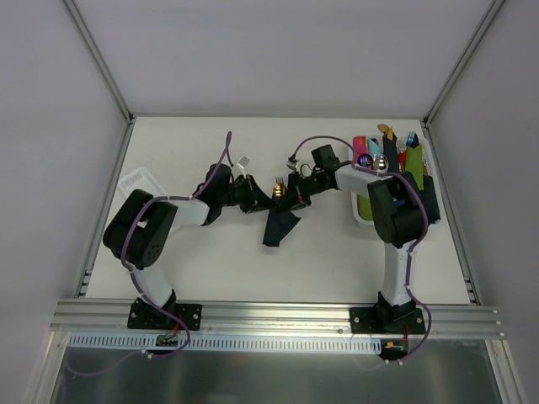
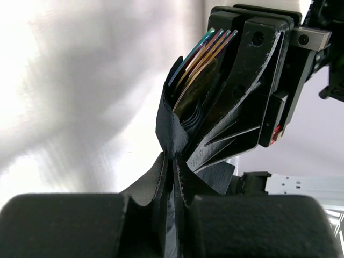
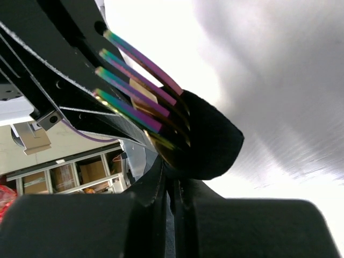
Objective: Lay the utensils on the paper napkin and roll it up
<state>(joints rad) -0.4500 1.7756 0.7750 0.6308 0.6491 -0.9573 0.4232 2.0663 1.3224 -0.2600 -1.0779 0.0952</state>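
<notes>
Overhead view: both arms reach inward and meet over the middle of the surface (image 1: 210, 269), slightly toward its far edge. The left tool (image 1: 253, 200) and the right tool (image 1: 293, 195) face each other with the paper napkin (image 1: 280, 225) between them. The dark sheet is gathered into a loose bundle, and one flap trails toward the near edge. It cannot be told whether that flap touches the surface.

Left wrist view: the left tool (image 2: 173, 166) is closed narrow, its fingers pinching folded layers of the napkin (image 2: 171, 129). The fork (image 2: 217, 38) and the gold bowl of the spoon (image 2: 198, 83) rise out of the folds, lying against each other and against the opposite tool.

Right wrist view: the right tool (image 3: 171, 180) is likewise closed narrow on the napkin (image 3: 209, 140). The sheet curls around the base of the fork (image 3: 134, 80), whose iridescent tines project past its edge.

Background: a white tray (image 1: 360, 212) of coloured rolls (image 1: 396, 160) sits at the far right corner. A white basket (image 1: 139, 179) lies near the left edge.
</notes>
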